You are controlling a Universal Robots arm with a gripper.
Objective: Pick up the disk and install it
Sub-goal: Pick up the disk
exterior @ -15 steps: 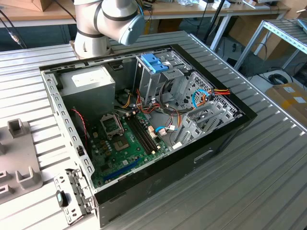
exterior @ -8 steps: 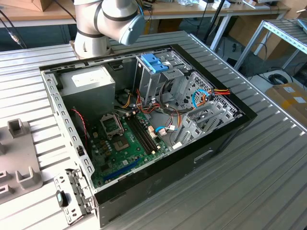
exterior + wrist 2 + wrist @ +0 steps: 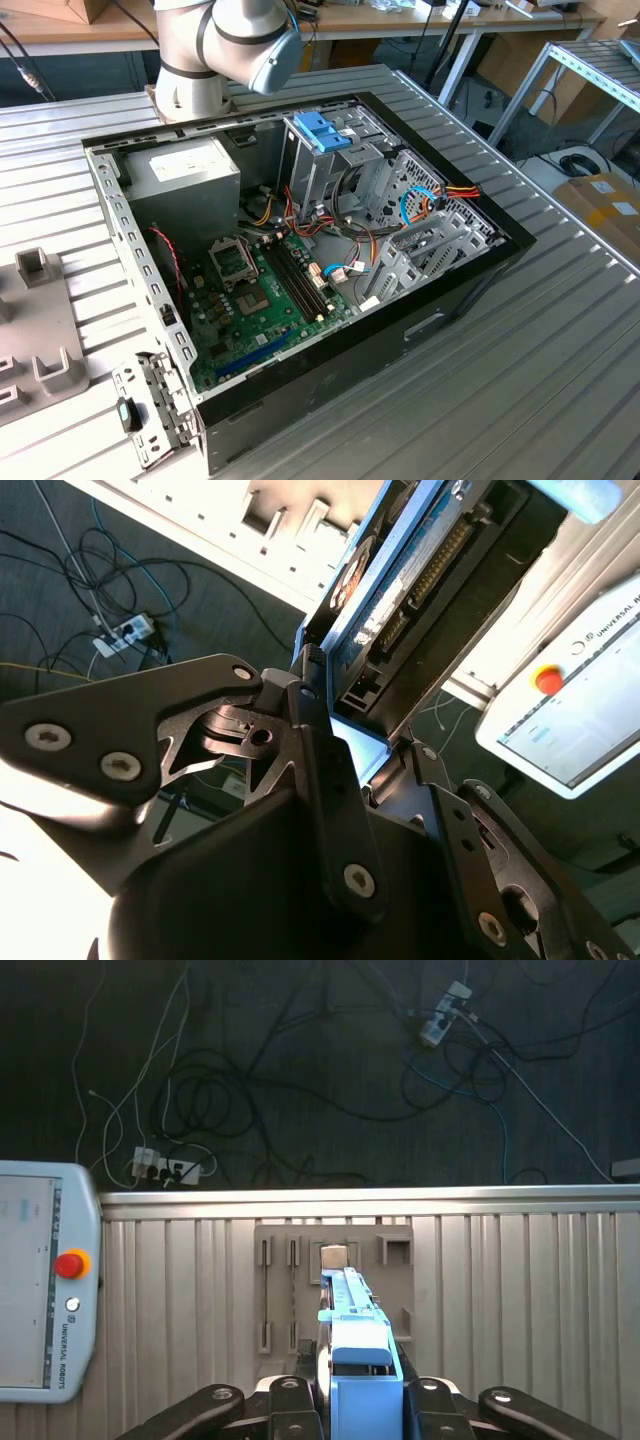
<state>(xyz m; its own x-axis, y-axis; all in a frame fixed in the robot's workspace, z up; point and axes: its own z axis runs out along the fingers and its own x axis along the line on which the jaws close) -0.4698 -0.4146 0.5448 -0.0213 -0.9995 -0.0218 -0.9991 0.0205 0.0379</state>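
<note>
In both wrist views my gripper (image 3: 360,1405) (image 3: 360,730) is shut on the disk. The first wrist view shows the disk (image 3: 350,1325) edge-on, with its light-blue carrier frame between the two black fingers (image 3: 290,1405). In the second wrist view the disk (image 3: 430,590) shows its circuit-board side and a connector row, with a light-blue corner at its far end. It is held in the air, above a grey holder plate (image 3: 335,1270) on the ribbed metal table. The arm (image 3: 230,40) rises at the back of the exterior view.
An open computer case (image 3: 440,300) lies on the table, with motherboard (image 3: 270,300), cables and power supply (image 3: 185,175) exposed. A blue plastic bracket (image 3: 323,130) stands in its drive cage. A teach pendant (image 3: 45,1280) lies on the table. Cables cover the floor.
</note>
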